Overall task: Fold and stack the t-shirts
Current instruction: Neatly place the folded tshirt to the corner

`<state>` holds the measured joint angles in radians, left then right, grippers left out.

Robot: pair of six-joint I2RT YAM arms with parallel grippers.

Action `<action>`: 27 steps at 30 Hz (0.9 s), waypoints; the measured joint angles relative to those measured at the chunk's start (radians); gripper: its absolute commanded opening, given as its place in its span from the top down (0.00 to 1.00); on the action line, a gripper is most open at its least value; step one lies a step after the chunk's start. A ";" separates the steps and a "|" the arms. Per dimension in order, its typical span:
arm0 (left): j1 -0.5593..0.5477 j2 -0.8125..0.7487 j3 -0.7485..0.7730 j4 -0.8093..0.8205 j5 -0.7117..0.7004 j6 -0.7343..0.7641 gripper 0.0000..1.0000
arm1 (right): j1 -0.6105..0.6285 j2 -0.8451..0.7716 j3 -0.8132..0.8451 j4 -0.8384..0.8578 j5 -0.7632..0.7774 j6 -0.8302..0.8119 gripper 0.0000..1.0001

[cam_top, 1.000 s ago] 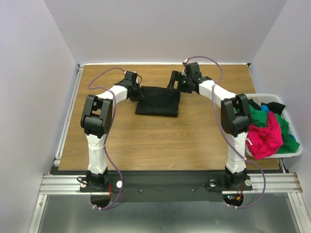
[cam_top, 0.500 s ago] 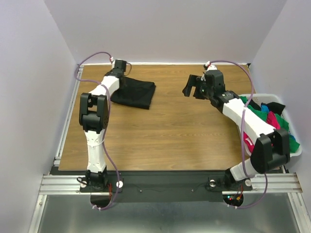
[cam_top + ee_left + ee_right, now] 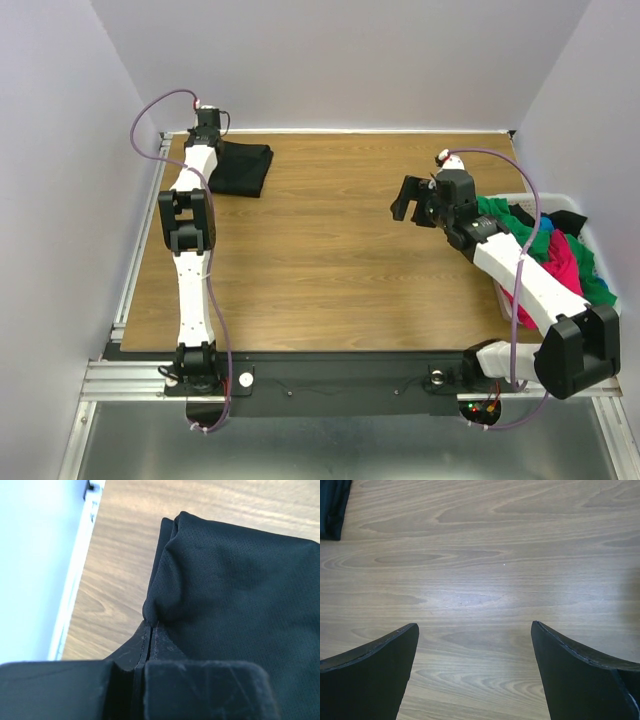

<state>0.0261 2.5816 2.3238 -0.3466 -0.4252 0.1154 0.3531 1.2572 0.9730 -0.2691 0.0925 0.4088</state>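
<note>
A metal rail (image 3: 340, 372) runs along the near edge of the wooden table (image 3: 330, 270). At the table's right edge, a white basket (image 3: 566, 202) holds a crumpled green t-shirt (image 3: 497, 213) and a magenta-pink t-shirt (image 3: 562, 262). The right gripper (image 3: 410, 203) hangs over the table's right half, jaws wide apart and holding nothing. At the table's far left corner lies the folded black t-shirt (image 3: 240, 168), its edge clamped in the left gripper (image 3: 150, 630). Pale walls (image 3: 340, 60) enclose the table on three sides
</note>
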 measured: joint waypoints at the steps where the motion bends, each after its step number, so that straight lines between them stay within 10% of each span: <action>1: 0.002 0.000 0.000 0.011 0.000 0.019 1.00 | 0.000 0.000 0.000 0.001 0.004 0.001 0.00; 15: 0.087 0.001 0.002 0.092 -0.027 0.138 1.00 | 0.000 -0.011 -0.023 -0.001 0.045 0.014 0.00; 18: 0.110 0.001 0.005 0.098 -0.034 0.143 0.78 | 0.000 -0.020 -0.023 -0.001 0.055 0.015 0.00; 21: 0.120 0.002 0.015 0.113 -0.070 0.142 0.02 | 0.000 -0.028 -0.023 -0.002 0.061 0.018 0.00; 27: 0.111 -0.005 0.028 0.129 -0.136 0.089 0.01 | 0.000 -0.041 -0.033 -0.008 0.087 0.026 0.00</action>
<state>0.1368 2.5771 2.3516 -0.2180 -0.5610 0.2043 0.3531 1.2163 0.9401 -0.2771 0.1791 0.4347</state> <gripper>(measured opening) 0.986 0.998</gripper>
